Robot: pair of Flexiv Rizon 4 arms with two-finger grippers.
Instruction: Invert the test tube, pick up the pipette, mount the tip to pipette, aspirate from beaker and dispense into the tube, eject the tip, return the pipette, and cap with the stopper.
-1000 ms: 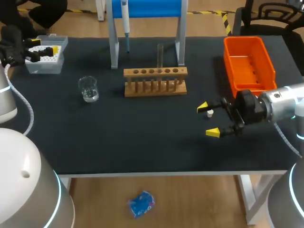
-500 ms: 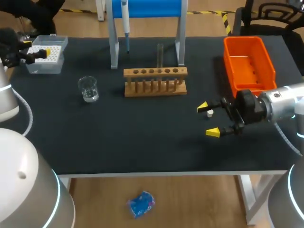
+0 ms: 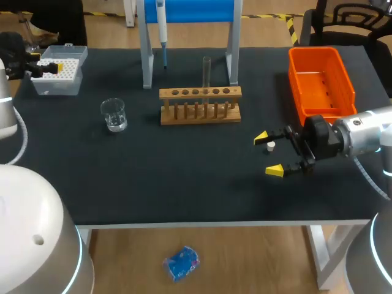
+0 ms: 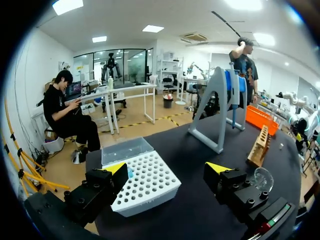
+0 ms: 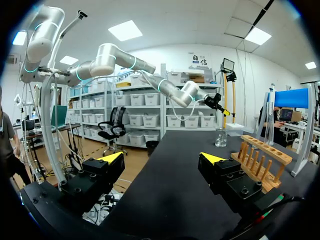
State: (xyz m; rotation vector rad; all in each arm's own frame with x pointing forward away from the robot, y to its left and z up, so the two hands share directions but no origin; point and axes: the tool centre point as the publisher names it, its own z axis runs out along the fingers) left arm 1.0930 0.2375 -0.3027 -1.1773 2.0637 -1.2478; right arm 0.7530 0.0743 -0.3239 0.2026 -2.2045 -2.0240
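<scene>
Blue stand (image 3: 190, 12) hangs the pipette (image 3: 162, 24) nose-down for a clean lift, wooden rack (image 3: 200, 105) keeps the test tube (image 3: 206, 70) upright, left gripper (image 4: 166, 168) gapes wide at the tip box (image 4: 145, 185), right gripper (image 3: 267, 154) spreads wide and idle well above the table — likely staged for capping — all on a black table (image 3: 184, 190), orange bin (image 3: 321, 79) and beaker (image 3: 114, 114) well apart.
</scene>
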